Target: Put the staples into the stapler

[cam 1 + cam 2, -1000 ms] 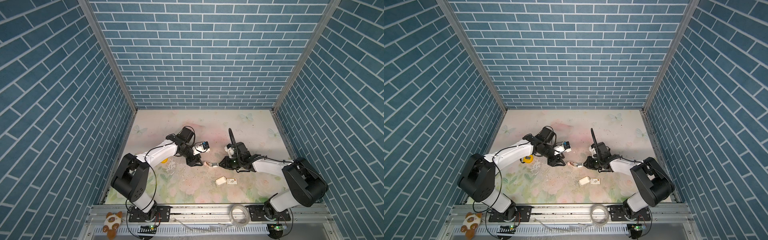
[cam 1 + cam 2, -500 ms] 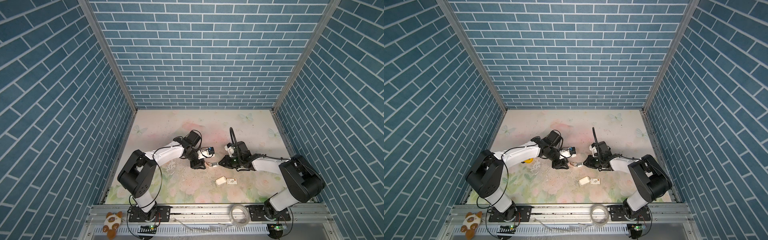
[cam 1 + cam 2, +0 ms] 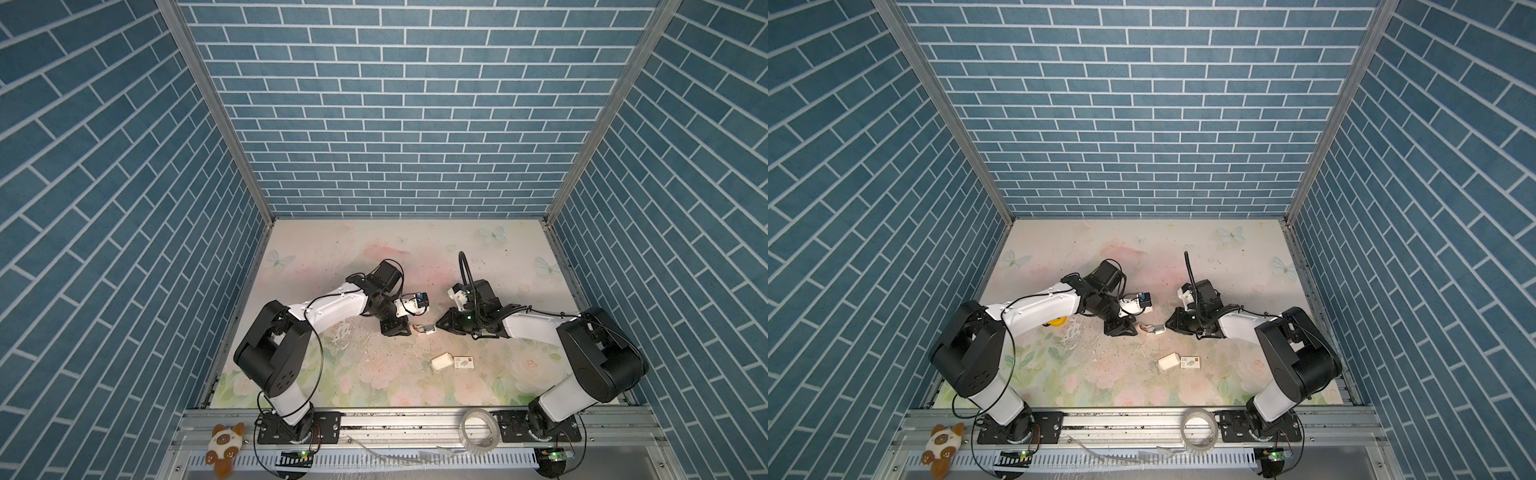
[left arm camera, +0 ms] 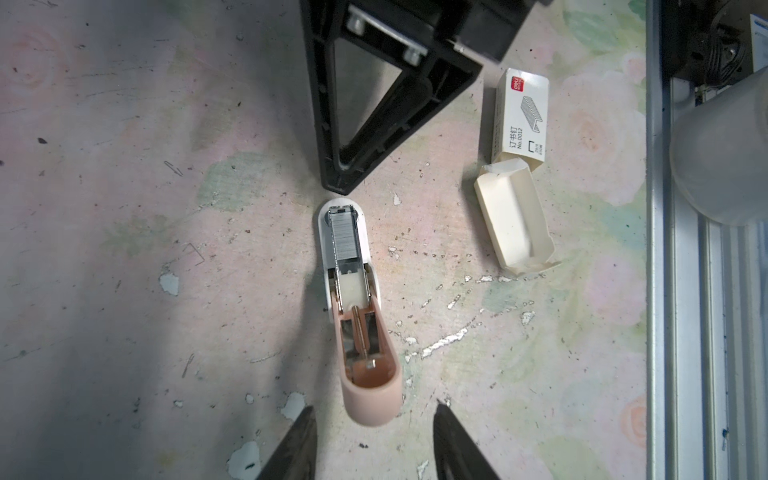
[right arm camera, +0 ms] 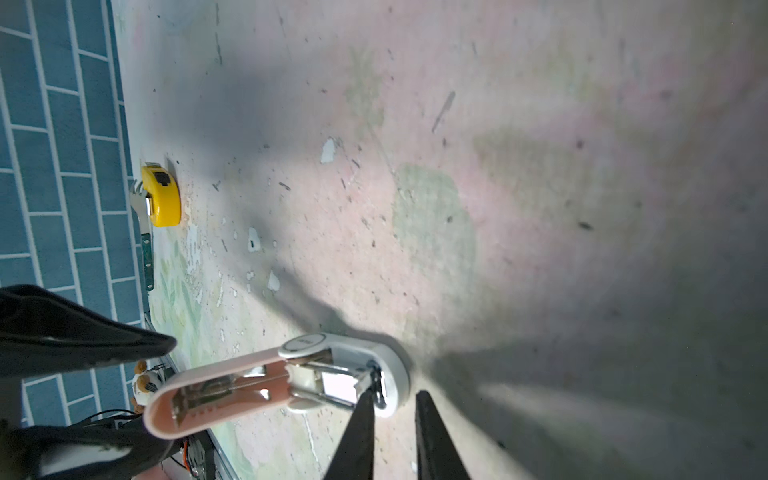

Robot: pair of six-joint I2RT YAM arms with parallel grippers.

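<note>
In a top view the open stapler (image 3: 424,330) lies between my two pincers. From the left wrist, my left pincer (image 4: 374,409) gapes around its pink lid (image 4: 372,399), not touching it, and the staples (image 4: 343,239) sit inside the stapler. From the right wrist, my right pincer (image 5: 394,395) is at the stapler's white nose (image 5: 399,374).

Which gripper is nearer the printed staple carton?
Right. The right gripper is at the stapler's white end, nearer the printed carton; the left gripper is at its pink end, farther.
</note>
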